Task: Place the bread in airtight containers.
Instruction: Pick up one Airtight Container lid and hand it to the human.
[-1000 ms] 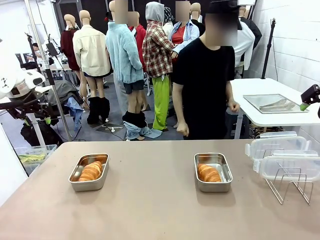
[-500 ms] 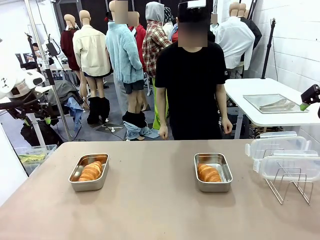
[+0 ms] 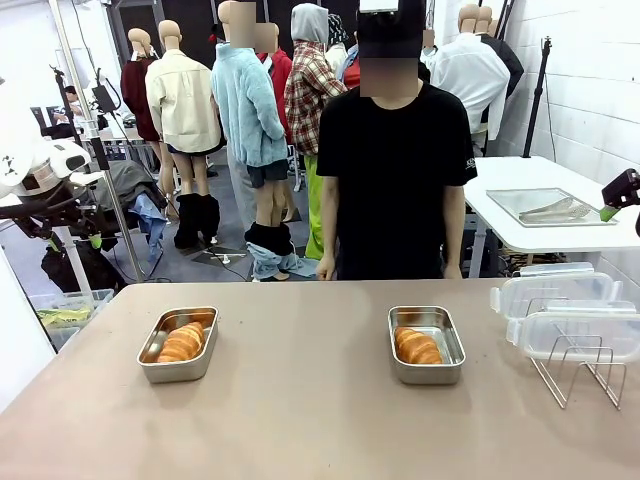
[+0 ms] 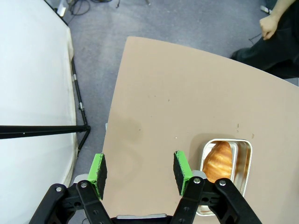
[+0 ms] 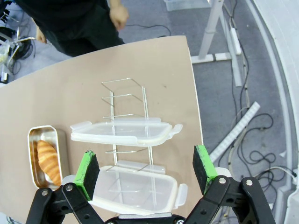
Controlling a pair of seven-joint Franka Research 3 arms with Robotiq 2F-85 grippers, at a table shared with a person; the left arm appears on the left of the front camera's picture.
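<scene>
Rolls (image 3: 182, 342) lie in two lidless tins (image 3: 175, 373) on the desk (image 3: 310, 420).
One roll sits in the left tin, another in the right tin (image 3: 427, 375); two lids (image 3: 555, 292) rest on the rack (image 3: 590, 375) at the desk's right. Left fingers (image 4: 181, 171) and right fingers (image 5: 88, 172) are spread, holding nothing.

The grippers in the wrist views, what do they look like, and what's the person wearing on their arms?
The left gripper and the right gripper look alike: black jointed fingers with silver pivot bolts, each tipped with a bright green block with a black inner face. The person wears a black short-sleeved T-shirt, so the forearms are uncovered.
</scene>
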